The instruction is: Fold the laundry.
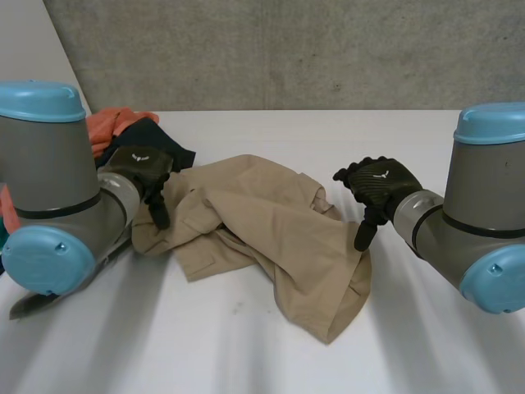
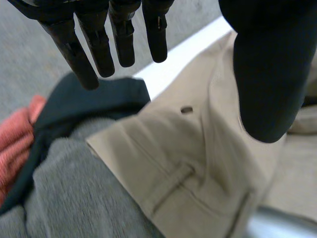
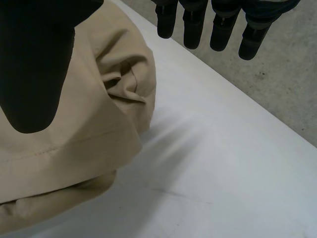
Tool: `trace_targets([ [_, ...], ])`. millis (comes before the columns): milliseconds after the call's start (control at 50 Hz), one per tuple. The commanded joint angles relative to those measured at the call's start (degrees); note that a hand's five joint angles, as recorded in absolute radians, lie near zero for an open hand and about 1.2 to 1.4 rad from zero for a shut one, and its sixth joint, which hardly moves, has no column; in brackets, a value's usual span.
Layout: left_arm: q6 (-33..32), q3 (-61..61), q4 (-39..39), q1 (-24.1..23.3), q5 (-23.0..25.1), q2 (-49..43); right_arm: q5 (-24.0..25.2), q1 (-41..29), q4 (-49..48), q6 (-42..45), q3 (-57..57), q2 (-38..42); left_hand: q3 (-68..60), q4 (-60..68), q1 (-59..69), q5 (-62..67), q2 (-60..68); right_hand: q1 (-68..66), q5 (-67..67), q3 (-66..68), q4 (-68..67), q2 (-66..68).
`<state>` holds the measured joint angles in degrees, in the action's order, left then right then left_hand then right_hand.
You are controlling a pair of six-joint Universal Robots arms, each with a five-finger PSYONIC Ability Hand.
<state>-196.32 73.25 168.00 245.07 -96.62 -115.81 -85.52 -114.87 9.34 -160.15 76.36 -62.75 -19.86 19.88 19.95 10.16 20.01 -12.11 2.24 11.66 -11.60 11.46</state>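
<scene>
Beige trousers (image 1: 271, 234) lie crumpled mid-bench (image 1: 246, 353), the left hand (image 1: 141, 168) with fingers spread and empty over their waistband end, the right hand (image 1: 379, 185) likewise spread over the opposite edge, and beyond the left hand a grey cloth (image 2: 64, 198), dark cloth (image 1: 160, 139) and orange cloth (image 1: 115, 123) crowd together.

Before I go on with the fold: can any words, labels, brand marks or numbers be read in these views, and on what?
No words or numbers can be read anywhere.
left hand: a small white emblem on its back, a symbol and not letters.
right hand: the same kind of white emblem, no letters.
beige trousers: no label or tag shows; the button is too small to read.
</scene>
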Motion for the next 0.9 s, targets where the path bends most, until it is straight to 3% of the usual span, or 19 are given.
trace_targets([
  [20, 2.9, -0.8, -6.4, 2.4, 4.5, -2.9, 0.8, 1.3, -0.3, -3.5, -0.5, 0.3, -4.8, 4.8, 4.7, 4.5, 4.7, 2.1, -2.2, -1.7, 1.6, -1.5],
  [200, 6.7, -3.4, -7.2, 4.5, 9.8, -9.5, 1.1, 2.0, -0.3, -3.6, -0.9, 1.0, -20.8, 20.8, 20.7, 20.5, 20.6, 2.1, -2.2, -1.7, 1.6, -1.5],
  [240, 6.6, -4.2, -6.5, 4.8, 10.6, -11.7, 1.1, 2.2, -0.3, -3.5, -1.0, 1.2, -31.4, 31.3, 31.3, 31.1, 31.2, 2.1, -2.2, -1.7, 1.6, -1.5],
  [300, 6.1, -6.4, -5.2, 5.2, 8.8, -13.8, 1.1, 2.4, -0.3, -3.4, -1.2, 1.2, -60.0, 60.0, 60.0, 59.7, 59.9, 2.1, -2.2, -1.7, 1.6, -1.5],
  [400, 5.7, -11.5, -2.7, 6.0, 4.2, -13.3, 1.3, 2.5, -0.1, -3.4, -1.5, 1.0, -60.1, 60.1, 60.1, 59.8, 60.0, 2.1, -2.2, -1.7, 1.6, -1.5],
  [480, 2.8, -17.9, 3.6, 6.0, 4.9, -11.6, 1.9, 2.7, -0.1, -3.4, -1.6, 0.7, -60.1, 60.1, 60.1, 59.8, 60.0, 2.1, -2.2, -1.7, 1.6, -1.5],
  [580, -5.9, -28.5, 13.6, 4.3, 10.7, -6.5, 2.8, 4.5, -0.2, -3.7, -2.0, -1.0, -60.1, 60.1, 60.1, 59.8, 60.0, 2.1, -2.2, -1.7, 1.6, -1.5],
  [660, -6.5, -36.7, 18.7, 1.4, 16.3, -4.3, 3.6, 6.1, -0.3, -3.8, -2.4, -1.9, -60.1, 60.1, 60.1, 59.8, 60.0, 2.1, -2.2, -1.7, 1.6, -1.5],
  [780, 4.5, -43.3, 16.6, -3.1, 24.5, -5.7, 4.8, 8.9, 0.1, -4.4, -3.9, -2.4, -60.1, 60.1, 60.1, 59.8, 60.0, 2.1, -2.2, -1.7, 1.6, -1.5],
  [900, 17.6, -40.0, 10.3, -7.1, 39.7, -12.0, 6.0, 13.0, 0.1, -6.1, -6.0, -3.2, -60.1, 60.1, 60.1, 59.8, 60.0, 2.1, -2.2, -1.7, 1.6, -1.5],
])
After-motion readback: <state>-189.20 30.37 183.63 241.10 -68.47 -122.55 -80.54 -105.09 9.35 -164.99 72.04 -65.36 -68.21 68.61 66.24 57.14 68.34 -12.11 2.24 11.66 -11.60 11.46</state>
